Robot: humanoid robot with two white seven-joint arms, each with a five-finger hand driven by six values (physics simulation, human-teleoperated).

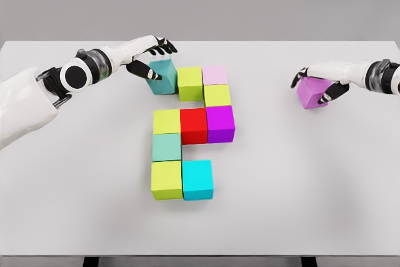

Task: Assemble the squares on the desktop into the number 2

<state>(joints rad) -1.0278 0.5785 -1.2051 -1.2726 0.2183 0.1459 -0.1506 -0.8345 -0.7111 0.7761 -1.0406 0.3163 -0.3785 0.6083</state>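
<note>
Teal cube (161,76) sits at the top-left end of the figure, left hand (149,55) clamped on it, touching the lime cube (190,83) beside it. Seat it flush and level with that top row before releasing. Right hand (320,79) grips the violet cube (311,93), well apart at the table's (75,217) right; probably it belongs beside the cyan cube (197,179), closing the bottom row. Fingers hide the contact faces on both held cubes; right forearm is cut off at frame edge.
</note>
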